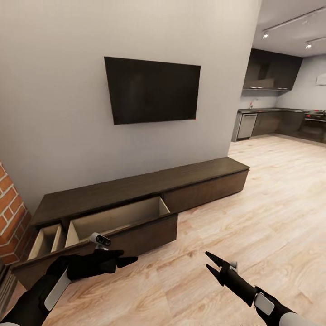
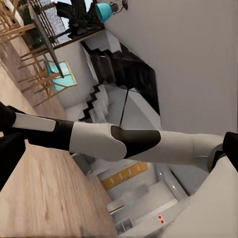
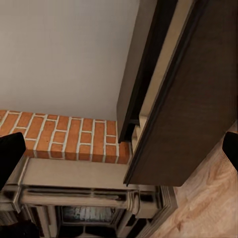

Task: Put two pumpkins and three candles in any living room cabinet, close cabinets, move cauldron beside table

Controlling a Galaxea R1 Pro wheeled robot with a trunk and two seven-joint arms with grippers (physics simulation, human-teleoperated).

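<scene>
The long, low dark brown wooden cabinet stands just ahead of both grippers, its pale-wood drawer pulled out. The left gripper looks open and empty; the right gripper has fingers spread, holding nothing.

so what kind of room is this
Most likely an open-plan home living room: a wall-mounted TV hangs above a long low dark cabinet with its drawer pulled open, and a kitchen opens beyond.
</scene>
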